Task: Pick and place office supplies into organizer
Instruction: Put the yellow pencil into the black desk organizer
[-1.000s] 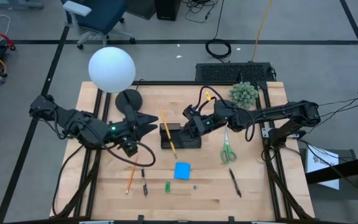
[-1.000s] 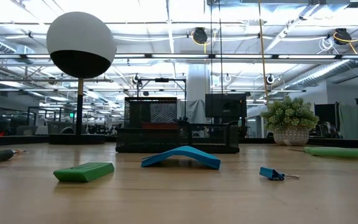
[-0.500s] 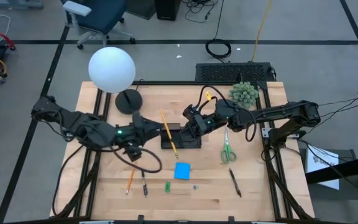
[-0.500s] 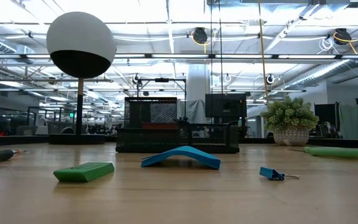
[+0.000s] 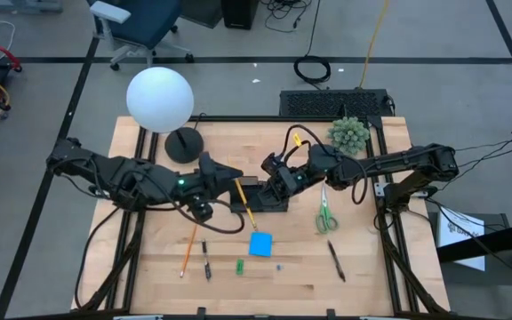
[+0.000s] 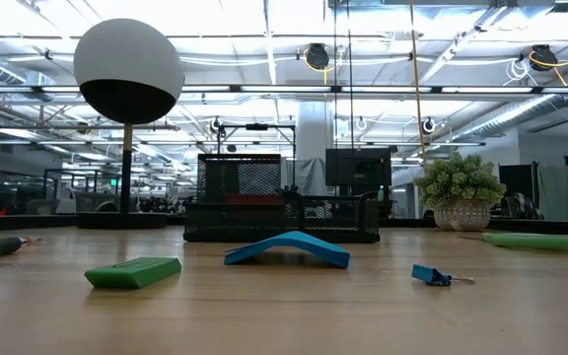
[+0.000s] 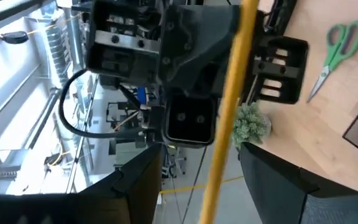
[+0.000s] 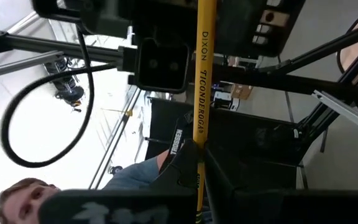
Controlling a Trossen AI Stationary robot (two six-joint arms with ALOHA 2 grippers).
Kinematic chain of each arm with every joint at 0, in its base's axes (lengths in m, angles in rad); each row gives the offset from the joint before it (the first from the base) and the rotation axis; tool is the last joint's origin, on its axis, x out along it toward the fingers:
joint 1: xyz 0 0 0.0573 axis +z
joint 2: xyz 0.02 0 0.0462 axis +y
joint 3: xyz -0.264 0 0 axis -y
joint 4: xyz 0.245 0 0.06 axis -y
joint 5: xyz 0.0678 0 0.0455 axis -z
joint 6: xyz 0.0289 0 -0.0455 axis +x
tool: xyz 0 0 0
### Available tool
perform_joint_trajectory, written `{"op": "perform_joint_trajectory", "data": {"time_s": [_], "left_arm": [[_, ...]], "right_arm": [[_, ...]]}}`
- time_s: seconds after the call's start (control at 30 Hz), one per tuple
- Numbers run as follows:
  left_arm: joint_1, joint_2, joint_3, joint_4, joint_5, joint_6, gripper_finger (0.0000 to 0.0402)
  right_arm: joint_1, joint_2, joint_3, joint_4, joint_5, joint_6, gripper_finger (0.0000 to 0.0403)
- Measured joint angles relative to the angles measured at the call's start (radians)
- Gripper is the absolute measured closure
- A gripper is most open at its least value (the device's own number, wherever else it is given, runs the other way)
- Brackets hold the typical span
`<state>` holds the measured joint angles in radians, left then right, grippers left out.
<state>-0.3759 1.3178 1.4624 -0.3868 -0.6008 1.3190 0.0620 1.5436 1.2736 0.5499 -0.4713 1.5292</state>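
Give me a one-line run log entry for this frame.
stage: pencil handover over tray | right gripper: shut on yellow pencil | left gripper: jaws open around pencil | tray: under grippers | scissors: on table

pencils [image 5: 242, 197]: 2, second [image 5: 188, 251]
pens [image 5: 206, 260]: 2, second [image 5: 336, 260]
scissors [image 5: 324, 210]: 1
note pad [image 5: 260, 244]: 1
organizer [image 5: 258, 196]: 1
lamp [image 5: 160, 100]: 1
plant ball [image 5: 349, 133]: 1

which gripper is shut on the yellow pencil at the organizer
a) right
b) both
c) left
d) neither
a: in the right wrist view the right gripper is shut on the pencil over the organizer, while the left gripper stands open around it without clamping.
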Motion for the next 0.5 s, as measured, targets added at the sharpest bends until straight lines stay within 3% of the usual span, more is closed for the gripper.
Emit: {"op": "perform_joint_trajectory", "data": {"time_s": [0.5], "left_arm": [[-0.006,0.043,-0.001,0.018,0.034,0.011,0.0202]], "right_arm": [[-0.001,0.0,0.0,0.0,0.001,-0.007,0.0403]]}}
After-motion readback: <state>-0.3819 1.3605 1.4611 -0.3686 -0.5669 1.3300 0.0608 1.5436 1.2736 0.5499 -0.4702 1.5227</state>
